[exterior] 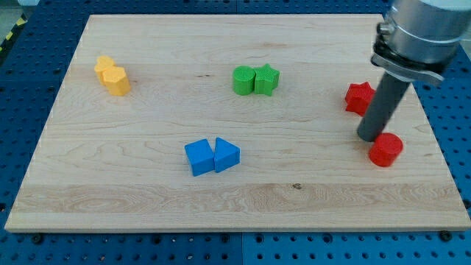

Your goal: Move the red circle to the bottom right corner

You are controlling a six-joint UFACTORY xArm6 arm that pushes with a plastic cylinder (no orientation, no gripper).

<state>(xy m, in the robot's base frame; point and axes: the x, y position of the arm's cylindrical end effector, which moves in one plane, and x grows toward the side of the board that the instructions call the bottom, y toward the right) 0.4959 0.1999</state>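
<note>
The red circle (385, 150) lies on the wooden board (147, 191) near the view's right edge, a little below the middle. My tip (367, 138) rests on the board just to the upper left of the red circle, touching or nearly touching it. A red star (358, 97) lies above the tip, partly hidden behind the rod.
A green circle (243, 80) and a green star (266, 79) sit side by side at the top middle. A blue cube (199, 157) and a blue triangle (227, 155) sit together at lower middle. Two yellow blocks (112, 75) lie at the upper left.
</note>
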